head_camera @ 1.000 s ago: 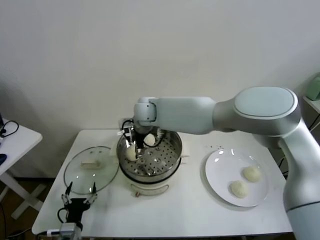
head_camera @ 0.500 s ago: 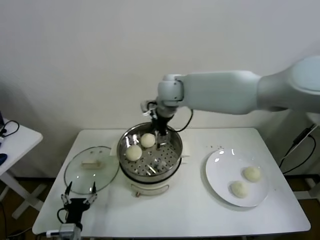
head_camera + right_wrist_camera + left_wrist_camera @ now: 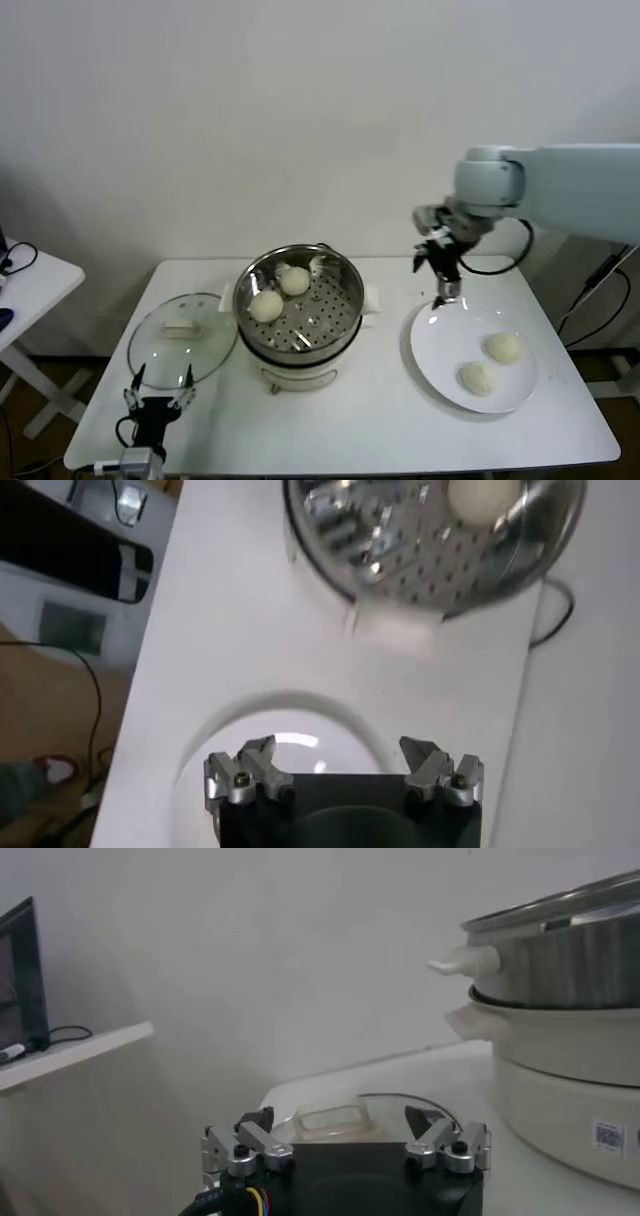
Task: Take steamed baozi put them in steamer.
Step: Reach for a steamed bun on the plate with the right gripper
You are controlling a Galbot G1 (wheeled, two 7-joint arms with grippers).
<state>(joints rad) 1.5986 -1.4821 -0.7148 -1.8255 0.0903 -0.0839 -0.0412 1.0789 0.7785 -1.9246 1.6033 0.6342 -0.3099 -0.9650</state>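
The steamer [image 3: 340, 325] stands mid-table with two steamed baozi [image 3: 266, 305] [image 3: 295, 281] on its perforated tray. Two more baozi [image 3: 504, 347] [image 3: 478, 378] lie on the white plate [image 3: 440, 350] at the right. My right gripper [image 3: 437, 285] hangs open and empty above the plate's far left rim. In the right wrist view its gripper [image 3: 340, 755] is open over the plate [image 3: 215, 740], with the steamer [image 3: 400, 570] and one baozi [image 3: 483, 495] beyond. My left gripper [image 3: 160, 380] is parked open at the table's front left, seen in its own view as the left gripper [image 3: 345, 1120].
A round glass lid [image 3: 205, 355] lies flat left of the steamer, just beyond the left gripper; its handle [image 3: 335, 1118] shows between the left fingers. A small side table [image 3: 30, 285] stands at the far left. A dark cable [image 3: 495, 268] hangs behind the right wrist.
My right arm rose out of the steamer and swung right to above the plate, gripper empty. Both baozi stayed in the steamer. The left arm has not moved.
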